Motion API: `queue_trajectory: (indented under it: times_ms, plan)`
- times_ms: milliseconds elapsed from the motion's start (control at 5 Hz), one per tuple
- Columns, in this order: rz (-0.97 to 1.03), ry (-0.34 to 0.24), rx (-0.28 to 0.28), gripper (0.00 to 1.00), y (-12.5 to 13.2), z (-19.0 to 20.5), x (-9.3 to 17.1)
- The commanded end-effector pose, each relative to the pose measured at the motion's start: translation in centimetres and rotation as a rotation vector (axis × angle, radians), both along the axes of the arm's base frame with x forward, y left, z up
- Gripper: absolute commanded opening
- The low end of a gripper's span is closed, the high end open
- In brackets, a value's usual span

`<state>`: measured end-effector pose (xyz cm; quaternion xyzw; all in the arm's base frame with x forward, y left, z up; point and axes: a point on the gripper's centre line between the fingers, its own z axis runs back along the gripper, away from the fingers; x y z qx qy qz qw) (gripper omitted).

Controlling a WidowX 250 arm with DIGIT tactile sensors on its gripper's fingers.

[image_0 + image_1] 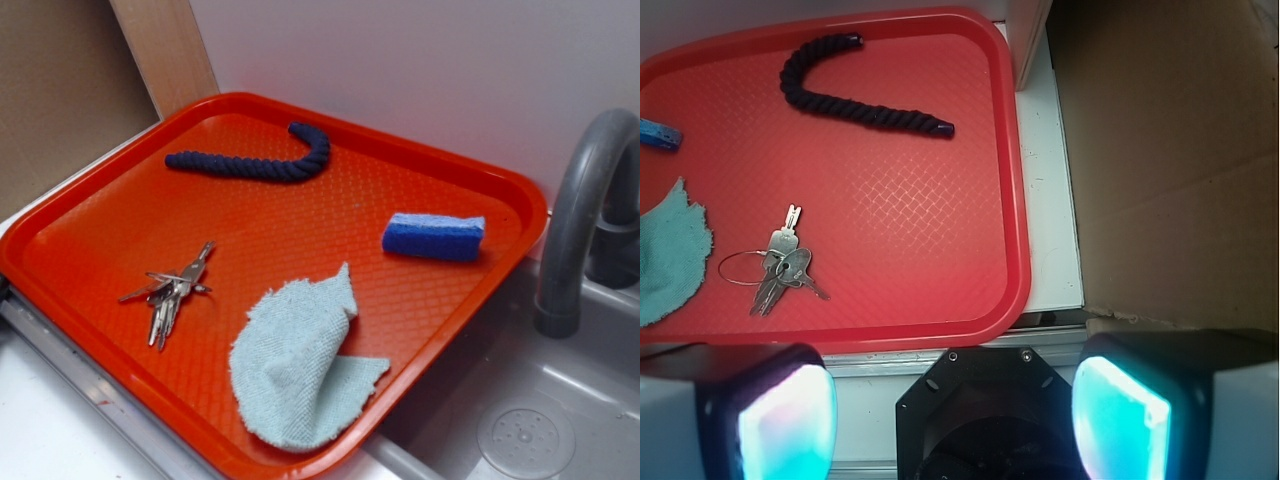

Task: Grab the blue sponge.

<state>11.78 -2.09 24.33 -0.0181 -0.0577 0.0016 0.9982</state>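
Fingers (790, 420) of the gripper (955, 420) stand wide apart with nothing between them, at the 6 o'clock edge of the wrist view, off the tray (1012, 200). Keys (780, 272) lie on the tray nearest the gripper, toward 10 o'clock from it. Cloth (665, 250) lies at the 9 o'clock edge of that view, partly cut off. Rope (850, 90) curves along the far side at 12 o'clock. Sponge (433, 236) rests flat on the tray, apart from all other items; in the exterior view it sits at 3 o'clock, near the rim beside the faucet (580, 200). The wrist view shows only one end of it, at 10 o'clock.
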Motion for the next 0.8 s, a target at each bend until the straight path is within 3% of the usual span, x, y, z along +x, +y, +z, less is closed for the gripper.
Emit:
queue_trajectory:
  times_ms: [0,200,400,600]
  plan:
    - [0.000,0.000,0.000,1.00,0.0,0.0,0.0]
    - [-0.248,-0.052,0.092,1.00,-3.5,-0.3,3.0]
    - [-0.499,-0.061,0.124,1.00,-6.4,-1.0,4.5]
    - [-0.748,-0.076,0.112,1.00,-10.8,-3.1,5.9]
